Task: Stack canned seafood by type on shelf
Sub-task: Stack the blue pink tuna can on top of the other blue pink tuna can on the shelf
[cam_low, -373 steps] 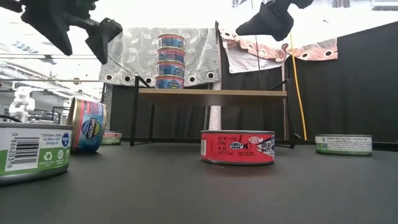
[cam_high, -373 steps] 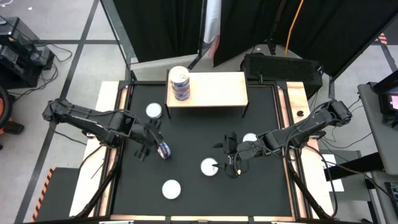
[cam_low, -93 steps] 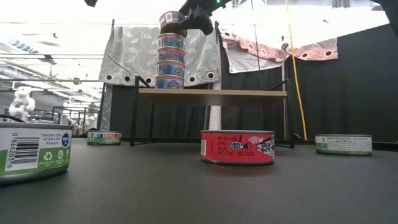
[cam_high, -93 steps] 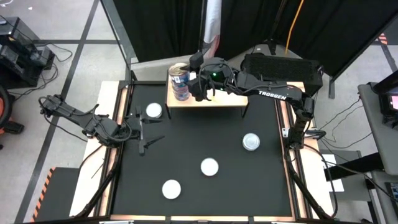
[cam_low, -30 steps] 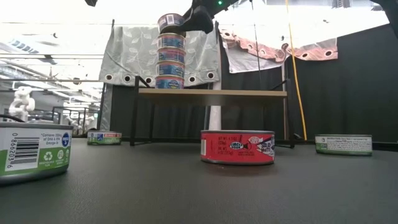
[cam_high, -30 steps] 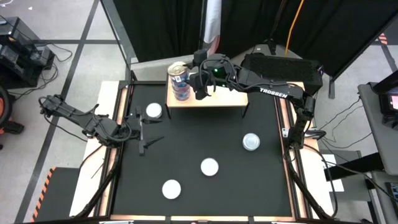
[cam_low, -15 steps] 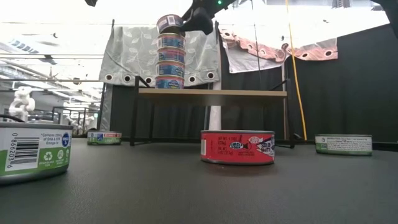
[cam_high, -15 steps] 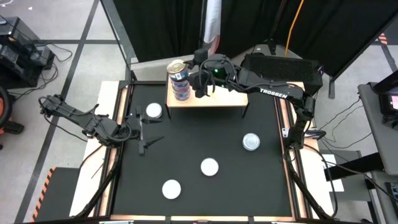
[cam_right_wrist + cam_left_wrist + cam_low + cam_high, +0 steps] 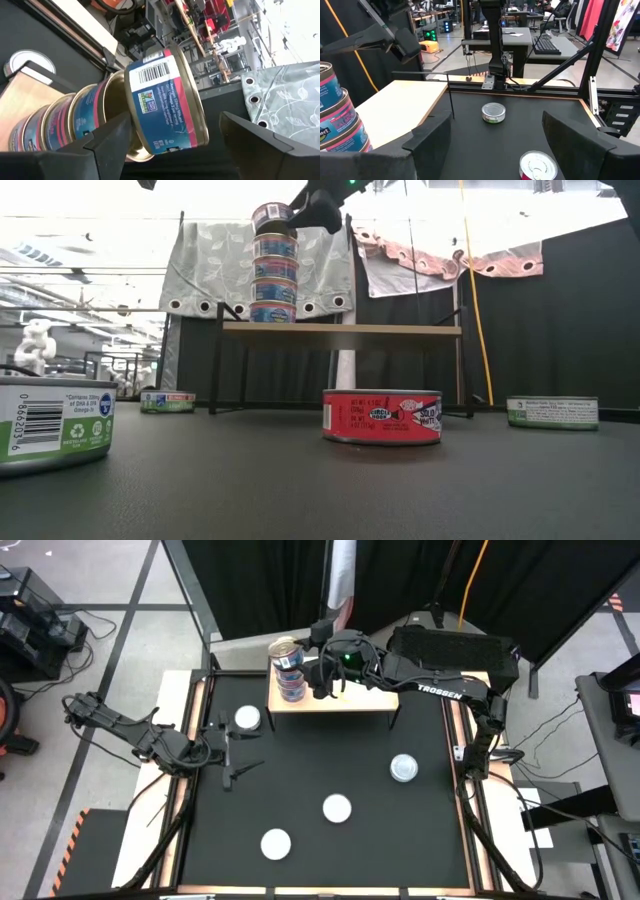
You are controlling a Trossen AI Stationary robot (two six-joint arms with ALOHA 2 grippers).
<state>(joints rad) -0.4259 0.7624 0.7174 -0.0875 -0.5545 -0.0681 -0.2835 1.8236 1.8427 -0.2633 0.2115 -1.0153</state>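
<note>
The shelf [image 9: 350, 690] stands at the table's far edge with a stack of blue-labelled tins [image 9: 273, 280] on its left end. The topmost tin [image 9: 165, 100] sits tilted on that stack. My right gripper [image 9: 175, 116] reaches in level from the right at the stack's top [image 9: 284, 647]. It is open, one finger on each flat side of the tin. My left gripper [image 9: 238, 748] waits open and empty at the table's left edge. My right gripper has one finger [image 9: 117, 131] at the top tin's bottom rim [image 9: 131, 131], in the gap between that tin and the one below. The other finger [image 9: 235, 131] stands off the lid with a gap showing. The tin is tilted, its far edge on the stack.
Several tins lie loose on the black mat: one near the shelf's left leg [image 9: 247, 718], one at the right [image 9: 403, 768], a red one in the middle [image 9: 382, 417] and one near the front [image 9: 275, 843]. The shelf's right part is bare wood.
My right gripper has rolled a little at the top of the stack without changing place, and the top tin has tipped slightly with it. The gap between its fingers has stayed the same.
</note>
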